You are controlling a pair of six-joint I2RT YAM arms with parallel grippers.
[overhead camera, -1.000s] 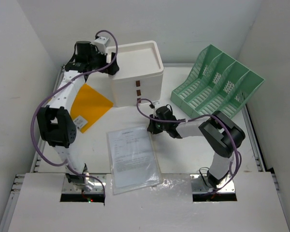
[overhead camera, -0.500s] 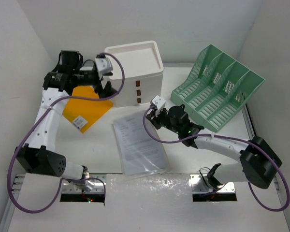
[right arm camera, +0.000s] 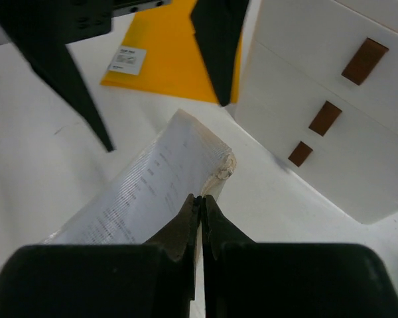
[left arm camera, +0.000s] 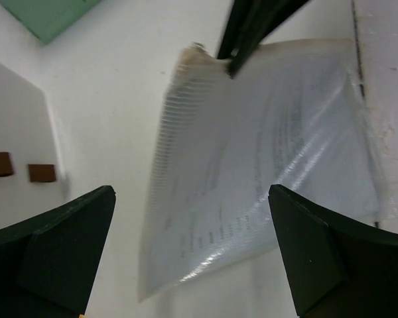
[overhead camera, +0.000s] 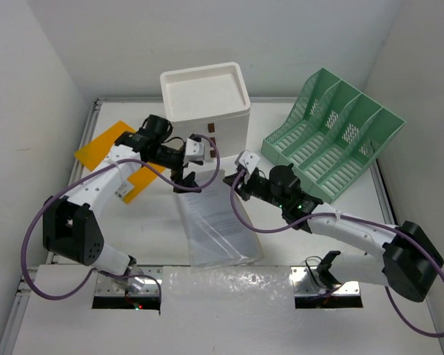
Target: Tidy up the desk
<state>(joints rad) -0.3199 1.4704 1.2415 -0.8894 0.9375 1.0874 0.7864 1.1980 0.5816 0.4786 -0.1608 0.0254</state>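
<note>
Top external, left to right: orange folder (overhead camera: 107,144) lies flat on the desk (overhead camera: 277,240), which spans the view under everything. My left claw (left arm camera: 191,190) is released, spread wide above the sleeved sheet (overhead camera: 218,229). My right claw (right arm camera: 200,200) is clenched, tips at the sheet's curled far corner. Drawer box (overhead camera: 207,100) behind, green rack (overhead camera: 333,133) far right.

White desk (overhead camera: 152,229), orange folder (overhead camera: 103,144), green mesh file rack (overhead camera: 333,126), white drawer box (overhead camera: 207,96), brown handles (right arm camera: 363,59), clear sleeve (overhead camera: 218,229)

Plain white walls (overhead camera: 296,33) on three sides, even light
</note>
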